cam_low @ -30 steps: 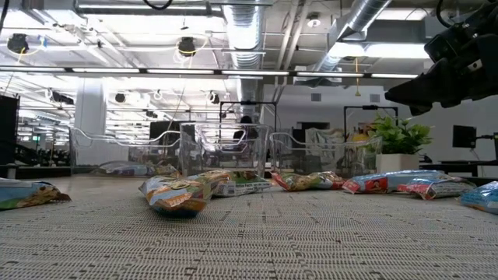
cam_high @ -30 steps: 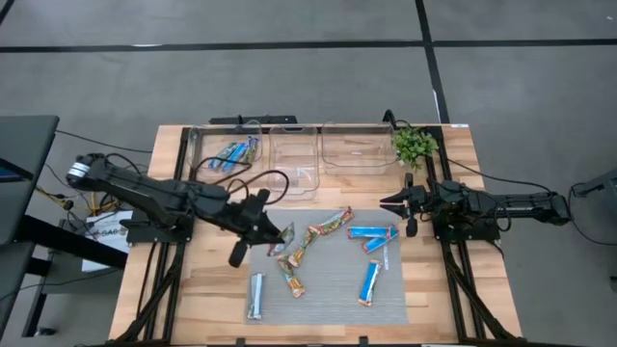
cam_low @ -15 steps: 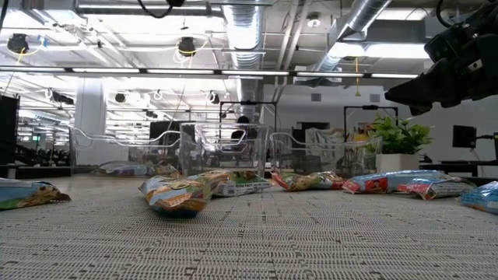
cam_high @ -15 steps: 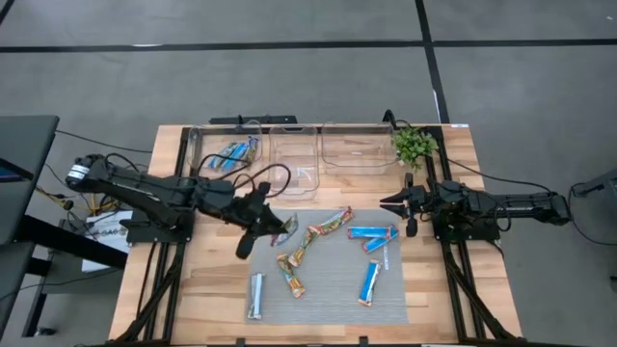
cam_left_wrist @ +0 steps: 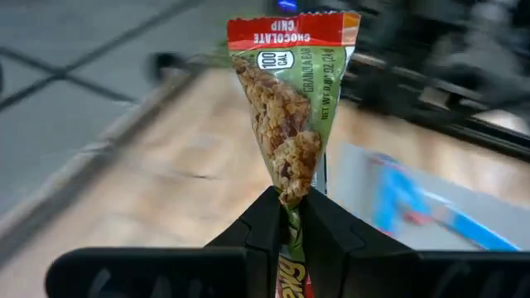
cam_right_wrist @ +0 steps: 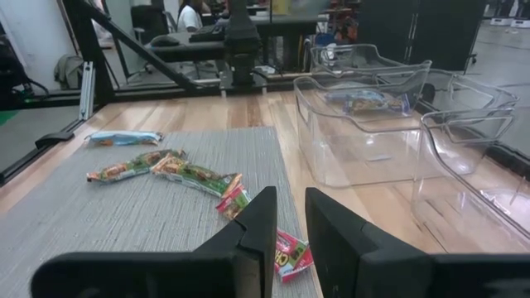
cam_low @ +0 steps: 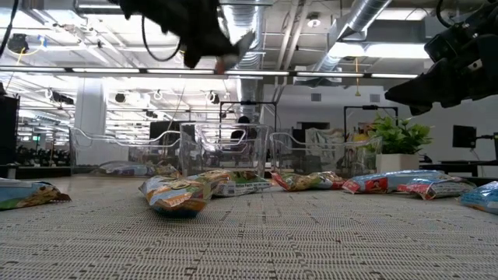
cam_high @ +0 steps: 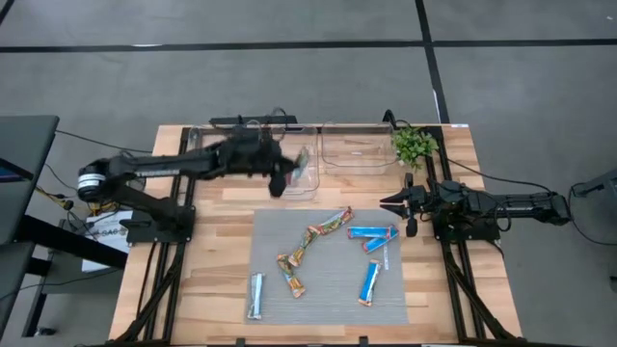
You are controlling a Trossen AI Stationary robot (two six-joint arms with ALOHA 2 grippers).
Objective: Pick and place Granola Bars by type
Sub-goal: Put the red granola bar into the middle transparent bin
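Fingers of your left gripper [cam_left_wrist: 286, 217] pinch a green chocolate-chip granola bar [cam_left_wrist: 290, 99], raised above the middle clear bin [cam_high: 307, 175]. Your right gripper [cam_high: 397, 204] waits slightly parted beside the grey mat [cam_high: 328, 289], where other bars [cam_high: 371, 234] lie.

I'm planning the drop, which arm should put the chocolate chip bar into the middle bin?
Left. Its hand already grips the chocolate chip bar and is above the middle bin. The right hand waits empty beside the mat.
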